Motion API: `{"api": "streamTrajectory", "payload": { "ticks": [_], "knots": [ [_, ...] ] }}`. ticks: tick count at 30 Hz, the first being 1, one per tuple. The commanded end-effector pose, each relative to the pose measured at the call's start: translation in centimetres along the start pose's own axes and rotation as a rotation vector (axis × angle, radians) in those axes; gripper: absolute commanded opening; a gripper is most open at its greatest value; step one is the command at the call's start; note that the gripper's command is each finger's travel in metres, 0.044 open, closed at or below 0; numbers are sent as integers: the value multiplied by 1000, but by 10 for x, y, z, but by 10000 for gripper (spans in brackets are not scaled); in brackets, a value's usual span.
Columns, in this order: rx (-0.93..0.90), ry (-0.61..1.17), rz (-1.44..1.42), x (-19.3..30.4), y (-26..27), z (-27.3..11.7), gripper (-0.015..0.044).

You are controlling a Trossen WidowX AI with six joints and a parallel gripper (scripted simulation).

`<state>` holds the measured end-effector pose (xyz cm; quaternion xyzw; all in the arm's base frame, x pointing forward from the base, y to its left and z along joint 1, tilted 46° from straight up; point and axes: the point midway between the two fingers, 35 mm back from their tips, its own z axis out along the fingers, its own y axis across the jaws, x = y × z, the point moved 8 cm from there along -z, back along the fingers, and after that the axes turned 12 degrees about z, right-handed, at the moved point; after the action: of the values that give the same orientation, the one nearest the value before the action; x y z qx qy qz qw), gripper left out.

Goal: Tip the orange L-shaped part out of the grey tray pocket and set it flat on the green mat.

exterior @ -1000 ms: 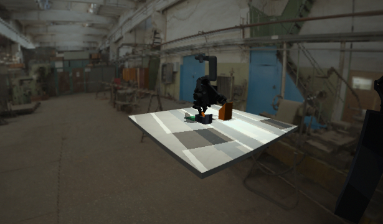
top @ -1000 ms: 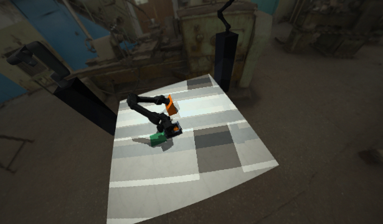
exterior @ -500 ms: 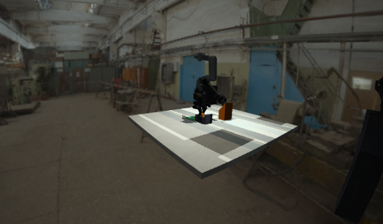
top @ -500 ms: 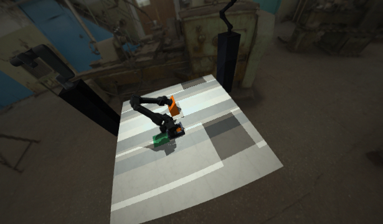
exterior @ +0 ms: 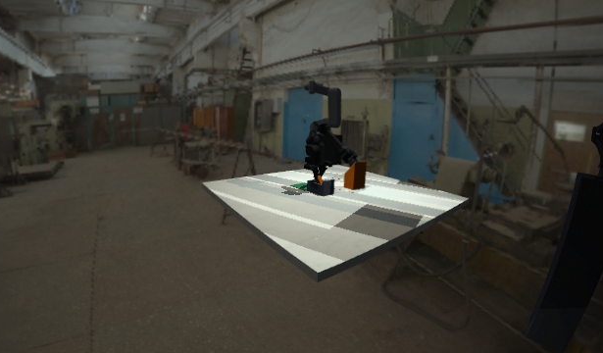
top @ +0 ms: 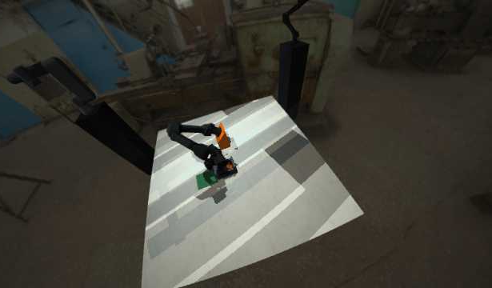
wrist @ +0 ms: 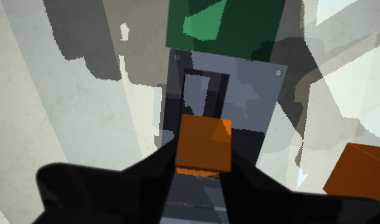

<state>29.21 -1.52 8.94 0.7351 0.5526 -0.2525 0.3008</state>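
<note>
The orange part [top: 230,165] [exterior: 320,180] [wrist: 203,140] is between the fingertips of my gripper [exterior: 319,177] [wrist: 198,145], which is shut on it. In the wrist view its near face shows as an orange square, and the part stands steeply tilted at the grey tray [top: 229,174] [exterior: 326,188] [wrist: 251,92]. Part of the pocket shows uncovered beyond it. Whether its lower end still touches the pocket is hidden. The green mat [top: 202,182] [exterior: 298,186] [wrist: 241,30] lies flat against the tray's far side in the wrist view, with nothing on it.
A larger orange block [top: 222,139] [exterior: 356,176] [wrist: 363,172] stands on the table near the arm's base, right of the tray in the wrist view. Dark pillars carrying other arms stand beyond the table's edges. Strong light and shadow patches cross the table top.
</note>
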Motion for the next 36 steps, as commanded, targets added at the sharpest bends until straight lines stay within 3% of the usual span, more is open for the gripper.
{"api": "streamTrajectory", "payload": {
  "ticks": [1, 36],
  "knots": [
    [-4, 6, 8, -1, 1, -8, 0],
    [-3, 7, 5, 0, 1, -63, 0]
  ]
}}
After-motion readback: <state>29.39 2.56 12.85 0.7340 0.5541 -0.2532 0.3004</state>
